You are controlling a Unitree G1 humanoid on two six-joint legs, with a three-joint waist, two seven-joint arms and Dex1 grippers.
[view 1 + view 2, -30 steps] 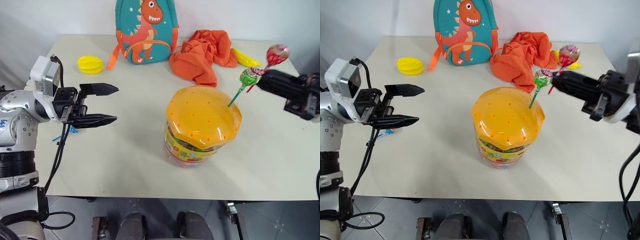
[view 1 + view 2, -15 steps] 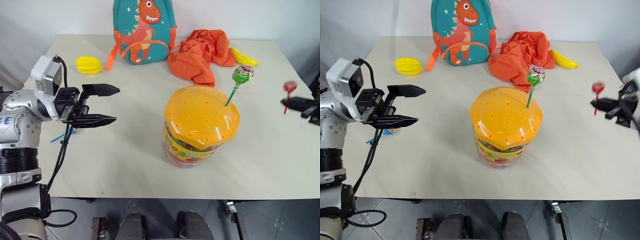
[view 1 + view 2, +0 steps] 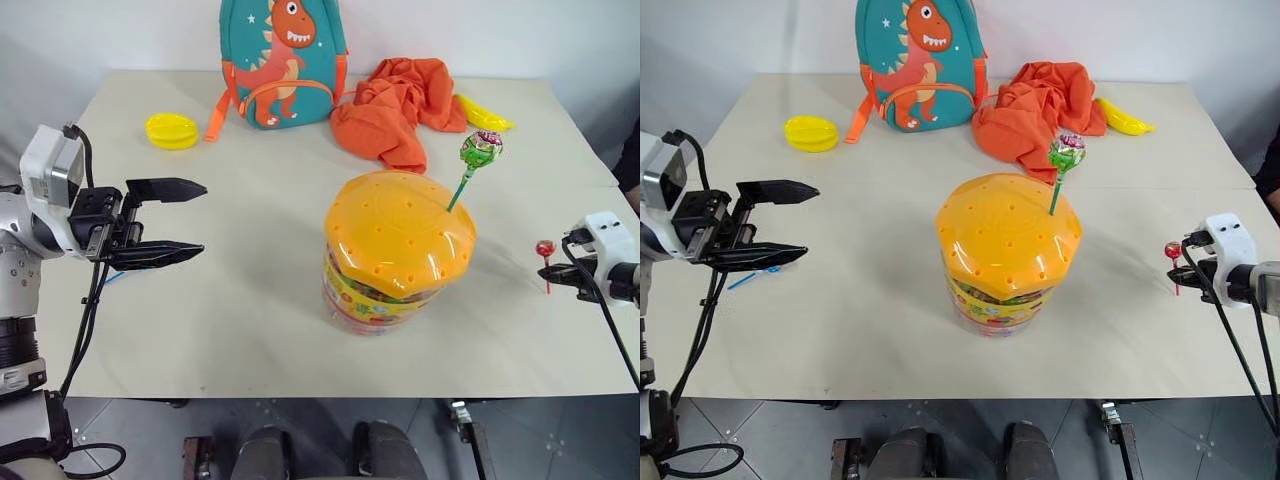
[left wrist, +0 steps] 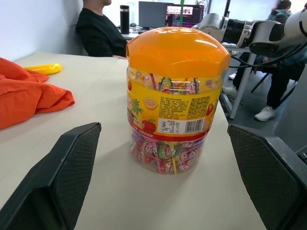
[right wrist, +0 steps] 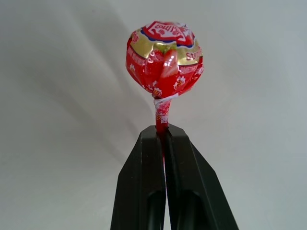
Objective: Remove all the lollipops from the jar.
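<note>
- The jar (image 3: 398, 250) stands mid-tabletop (image 3: 250, 290); a green lollipop (image 3: 481, 148) sticks up from its orange lid.
- Right pincer (image 5: 164, 136), right of the jar, is clamped on the red lollipop (image 5: 164, 57) by its stick.
- Left pincer (image 3: 170, 220), left of the jar, gapes wide, empty.
- Lollipops look light, with thin sticks; pinch the stick just below the head.

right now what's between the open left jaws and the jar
Only bare table. In the left eye view nothing lies between the left gripper and the jar, and the left wrist view looks straight at it.
</note>
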